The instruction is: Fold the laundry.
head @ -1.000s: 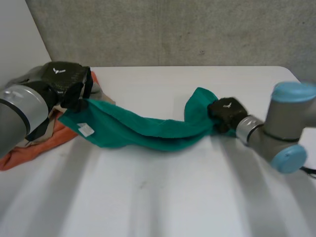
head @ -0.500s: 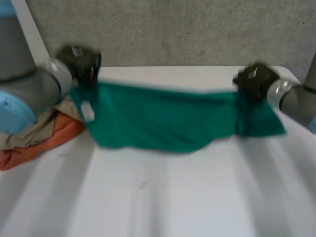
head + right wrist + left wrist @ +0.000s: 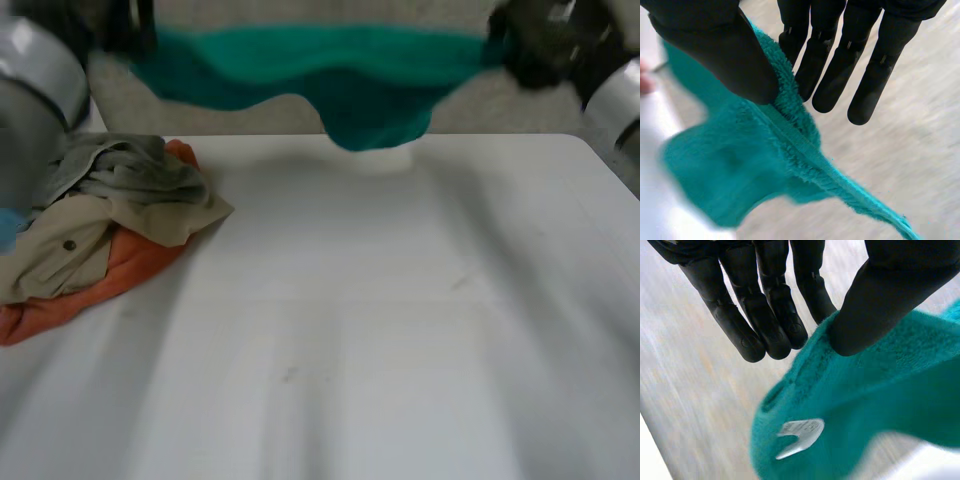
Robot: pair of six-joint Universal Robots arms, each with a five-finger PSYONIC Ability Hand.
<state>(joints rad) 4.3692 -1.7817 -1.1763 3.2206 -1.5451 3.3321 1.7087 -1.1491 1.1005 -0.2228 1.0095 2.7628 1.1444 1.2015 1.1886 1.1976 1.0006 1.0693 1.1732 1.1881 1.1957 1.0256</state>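
Head view: left hand (image 3: 115,22) and right hand (image 3: 545,42) each pinch green towel (image 3: 340,75) end, stretched above table (image 3: 400,320).

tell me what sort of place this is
Probably a robot lab bench for laundry folding: a white table against a concrete wall, a clothes pile, and a towel pinched by the left hand and right hand.

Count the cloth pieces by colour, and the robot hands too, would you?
Green towel: 1
Grey garment: 1
Beige garment: 1
Orange garment: 1
Robot hands: 2, left robot hand and right robot hand
Total: 6
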